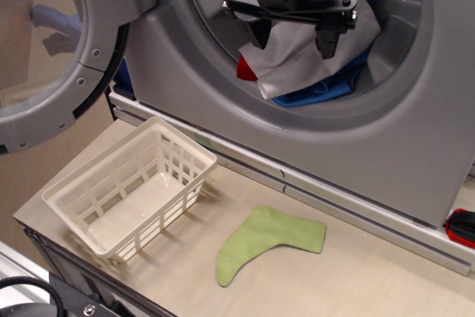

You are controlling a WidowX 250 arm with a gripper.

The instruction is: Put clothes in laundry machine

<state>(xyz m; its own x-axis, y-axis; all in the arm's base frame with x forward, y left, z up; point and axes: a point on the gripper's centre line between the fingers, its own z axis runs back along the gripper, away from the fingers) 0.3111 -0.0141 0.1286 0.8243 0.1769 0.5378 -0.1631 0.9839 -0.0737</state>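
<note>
The silver-grey laundry machine (223,87) fills the back, its round door (52,50) swung open to the left. Inside the drum mouth lie an off-white cloth (297,61), a blue cloth (326,90) under it and a small red piece (246,70) at the left. My black gripper (293,35) hangs in the drum mouth just above the off-white cloth, its two fingers spread wide and empty. A light green sock-shaped cloth (271,241) lies flat on the wooden table in front of the machine.
A white plastic lattice basket (130,187) stands on the table at the left, with nothing in it. A red and black object (462,226) sits at the right edge. The table's front edge runs along the bottom left.
</note>
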